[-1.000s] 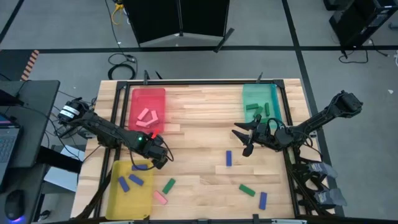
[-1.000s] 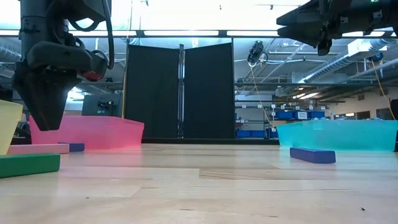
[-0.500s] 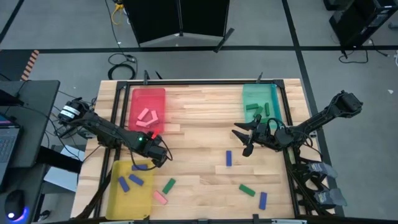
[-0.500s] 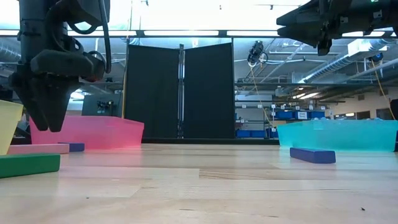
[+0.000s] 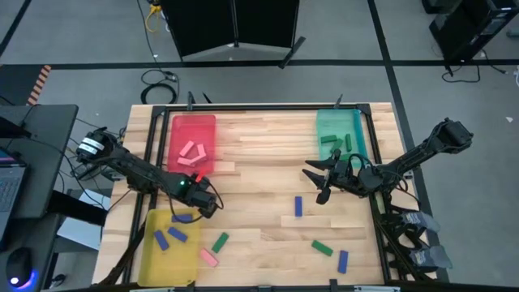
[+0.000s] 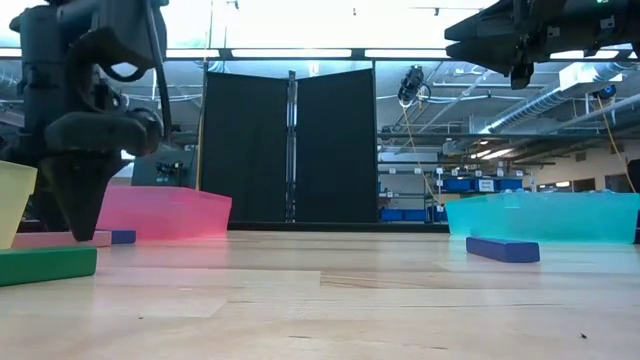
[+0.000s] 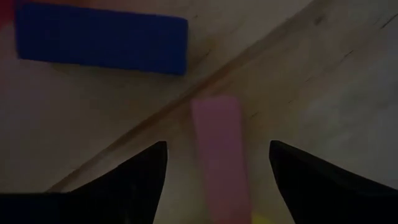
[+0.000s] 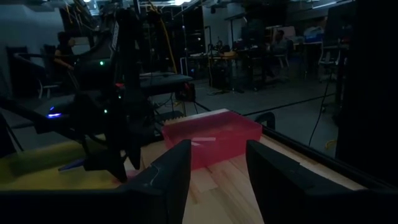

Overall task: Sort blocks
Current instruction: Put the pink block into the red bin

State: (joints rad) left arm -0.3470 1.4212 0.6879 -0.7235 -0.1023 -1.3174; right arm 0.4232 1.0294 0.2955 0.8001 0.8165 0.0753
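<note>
L gripper point(image 5: 204, 204) sits low over the table point(image 5: 259, 162) by the yellow tray's point(image 5: 154, 264) upper-right corner, fingers point(image 7: 134, 180) spread wide w/ a pink block point(image 7: 219, 149) lying between them, blue block point(image 7: 102, 38) just ahead. R gripper point(image 5: 319, 182) hangs above the table near the teal tray point(image 5: 321, 122), jaws partly apart, nothing in them. Other blocks lie scattered across the table's near half; rest are inside the red tray point(image 5: 180, 126), yellow and teal trays.

The pink block point(image 7: 219, 155) runs off the left wrist frame's bottom edge; the blue block point(image 7: 102, 38) is whole at upper left.
</note>
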